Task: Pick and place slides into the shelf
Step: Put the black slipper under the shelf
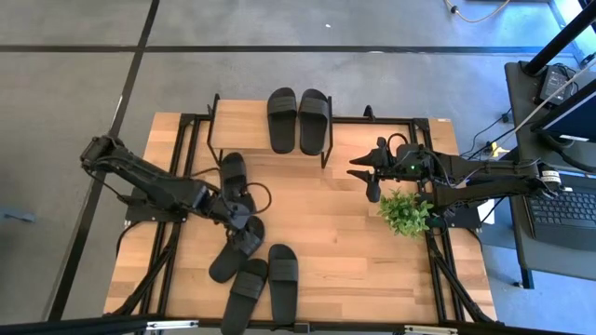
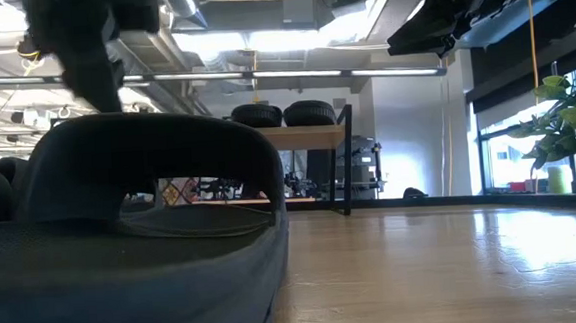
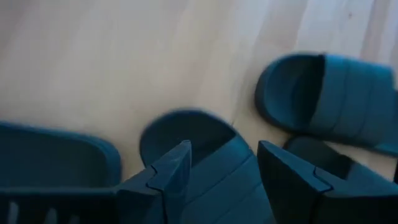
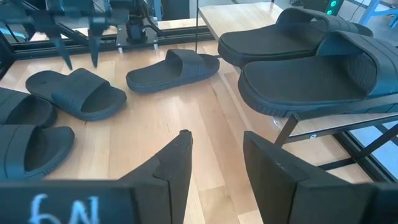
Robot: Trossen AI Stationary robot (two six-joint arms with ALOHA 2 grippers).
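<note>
Two black slides (image 1: 282, 119) (image 1: 314, 121) lie side by side, soles down, on the shelf's wooden top (image 1: 242, 121), also seen in the right wrist view (image 4: 323, 74). Several more slides lie on the table: one (image 1: 235, 177) close to the shelf, one (image 1: 233, 256) under my left gripper, and two (image 1: 245, 296) (image 1: 282, 279) at the near edge. My left gripper (image 1: 247, 217) (image 3: 224, 149) is open and hangs just above that slide's strap (image 3: 211, 168), fingers pointing down (image 4: 79, 59). My right gripper (image 1: 361, 175) (image 4: 216, 137) is open and in the air, right of the shelf.
A small green potted plant (image 1: 405, 214) stands on the table just under my right arm. Black frame bars (image 1: 186, 186) run along the table's sides. Bare wood (image 1: 326, 233) lies between the slides and the plant. A laptop (image 1: 568, 209) sits on a side stand to the right.
</note>
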